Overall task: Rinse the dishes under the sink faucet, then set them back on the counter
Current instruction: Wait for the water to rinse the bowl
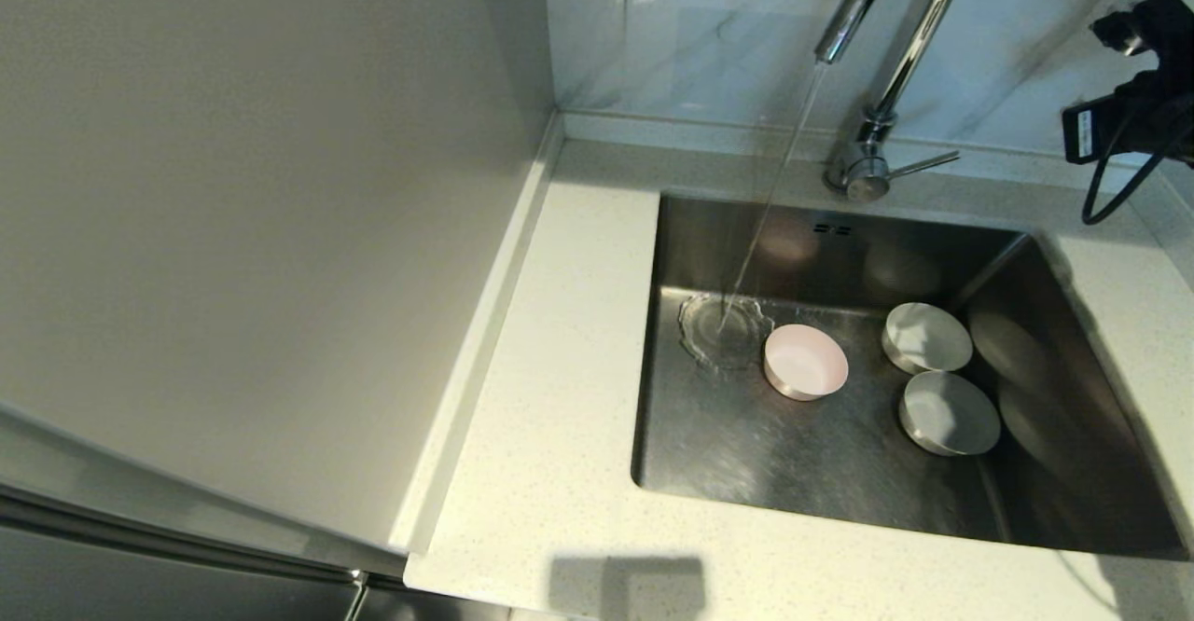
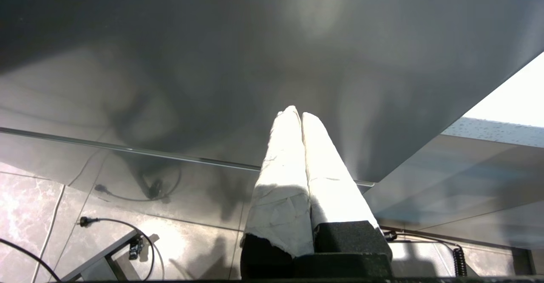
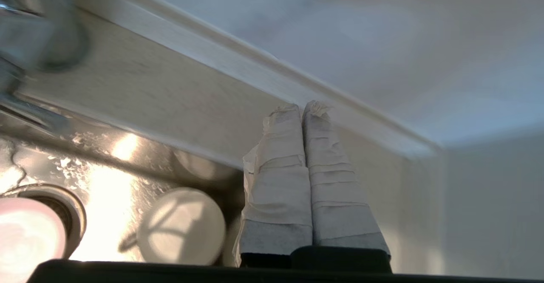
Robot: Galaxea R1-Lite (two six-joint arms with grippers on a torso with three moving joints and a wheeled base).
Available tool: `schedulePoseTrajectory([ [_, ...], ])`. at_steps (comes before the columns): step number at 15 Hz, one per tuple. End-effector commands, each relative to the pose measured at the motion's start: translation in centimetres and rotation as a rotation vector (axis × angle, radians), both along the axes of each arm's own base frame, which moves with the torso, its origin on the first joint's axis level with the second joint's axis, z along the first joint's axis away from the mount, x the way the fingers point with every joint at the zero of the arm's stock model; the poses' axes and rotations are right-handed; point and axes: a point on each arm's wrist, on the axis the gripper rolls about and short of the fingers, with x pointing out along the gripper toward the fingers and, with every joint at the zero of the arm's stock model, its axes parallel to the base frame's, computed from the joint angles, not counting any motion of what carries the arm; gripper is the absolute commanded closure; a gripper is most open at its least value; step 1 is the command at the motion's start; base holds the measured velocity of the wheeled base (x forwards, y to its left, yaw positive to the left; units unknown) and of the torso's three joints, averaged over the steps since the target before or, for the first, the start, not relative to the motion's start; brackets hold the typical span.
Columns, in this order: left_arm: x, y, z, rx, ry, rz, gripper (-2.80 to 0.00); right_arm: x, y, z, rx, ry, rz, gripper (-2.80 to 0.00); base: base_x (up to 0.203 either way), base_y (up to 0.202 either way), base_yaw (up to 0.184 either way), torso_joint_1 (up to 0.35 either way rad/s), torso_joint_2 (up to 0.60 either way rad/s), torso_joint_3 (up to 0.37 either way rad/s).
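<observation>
Hovering over the counter behind the sink, the right gripper [image 3: 302, 106] is pressed closed, holding nothing.

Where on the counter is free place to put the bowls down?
Bare counter runs left of the sink, up to the wall rim, and along its front edge. Inside, the pink bowl and two white bowls crowd the middle and right.

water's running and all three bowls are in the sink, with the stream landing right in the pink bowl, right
Not quite. The head view shows the stream hitting the sink floor, just beside the pink bowl, not in it. The water is running, and both white bowls sit in the sink too.
</observation>
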Motion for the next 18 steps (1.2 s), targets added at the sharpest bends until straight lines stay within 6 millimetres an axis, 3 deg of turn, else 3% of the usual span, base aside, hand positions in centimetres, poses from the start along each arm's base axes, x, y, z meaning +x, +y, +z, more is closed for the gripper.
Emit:
schedulePoseTrajectory([
  [1,0.0,0.0,0.0,0.000,-0.003,-0.001,0.00,-4.1,0.6,2.3,0.062,-0.055,-0.022,0.00,0.000,0.000,0.000,0.000,0.00,0.000],
  [3,0.0,0.0,0.0,0.000,-0.003,0.001,0.00,-8.2,2.6,2.4,0.175,-0.045,-0.006,0.00,0.000,0.000,0.000,0.000,0.00,0.000],
  [5,0.0,0.0,0.0,0.000,-0.003,0.001,0.00,-12.8,4.3,-0.3,0.240,0.050,-0.001,0.00,0.000,0.000,0.000,0.000,0.00,0.000],
  [9,0.0,0.0,0.0,0.000,-0.003,0.001,0.00,-25.8,7.7,-7.9,0.290,0.133,0.011,0.00,0.000,0.000,0.000,0.000,0.00,0.000],
  [12,0.0,0.0,0.0,0.001,-0.003,0.001,0.00,-33.1,9.4,-15.3,0.293,0.088,0.061,0.00,0.000,0.000,0.000,0.000,0.00,0.000],
  [15,0.0,0.0,0.0,0.000,-0.003,0.001,0.00,-37.1,9.9,-21.6,0.283,-0.023,0.124,0.00,0.000,0.000,0.000,0.000,0.00,0.000],
  [18,0.0,0.0,0.0,0.000,-0.005,0.001,0.00,-38.7,9.8,-24.5,0.338,-0.108,0.160,0.00,0.000,0.000,0.000,0.000,0.00,0.000],
])
